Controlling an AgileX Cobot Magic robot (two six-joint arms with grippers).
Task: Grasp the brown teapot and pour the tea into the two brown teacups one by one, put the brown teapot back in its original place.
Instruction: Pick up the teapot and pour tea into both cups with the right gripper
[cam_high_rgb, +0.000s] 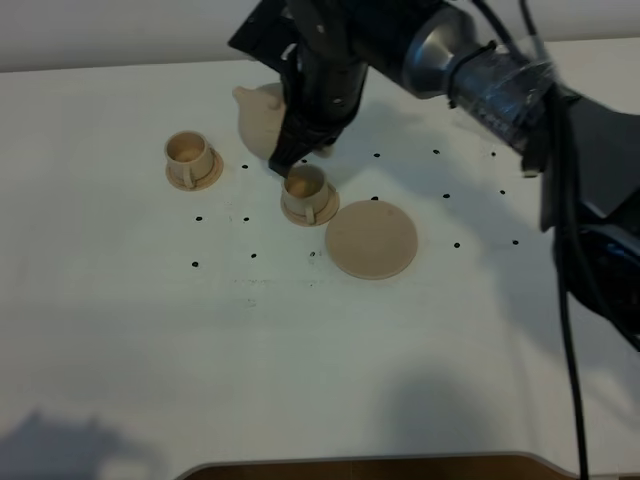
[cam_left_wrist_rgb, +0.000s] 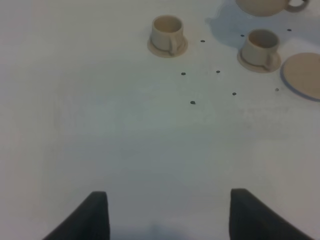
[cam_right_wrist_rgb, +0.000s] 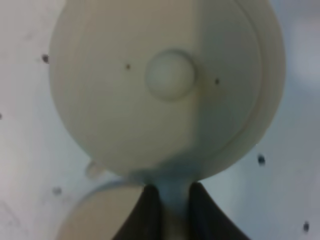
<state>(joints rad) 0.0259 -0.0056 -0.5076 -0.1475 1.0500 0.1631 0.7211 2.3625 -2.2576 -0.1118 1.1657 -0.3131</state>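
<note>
The brown teapot (cam_high_rgb: 258, 118) is at the back of the table, its knobbed lid (cam_right_wrist_rgb: 170, 75) filling the right wrist view. My right gripper (cam_high_rgb: 298, 150) reaches across from the right and is shut on the teapot's loop handle (cam_right_wrist_rgb: 175, 197). The pot appears to hang just above the table. One teacup (cam_high_rgb: 190, 155) stands on its saucer to the left. The other teacup (cam_high_rgb: 305, 190) stands on its saucer just in front of the teapot, by the gripper. My left gripper (cam_left_wrist_rgb: 170, 215) is open and empty, well short of both cups (cam_left_wrist_rgb: 167, 31) (cam_left_wrist_rgb: 260, 46).
A flat round tan saucer (cam_high_rgb: 371, 240) lies right of the nearer cup; it also shows in the left wrist view (cam_left_wrist_rgb: 306, 75). Small black dots mark the white table (cam_high_rgb: 300, 340). The right arm's dark body and cables (cam_high_rgb: 560, 150) cross the back right.
</note>
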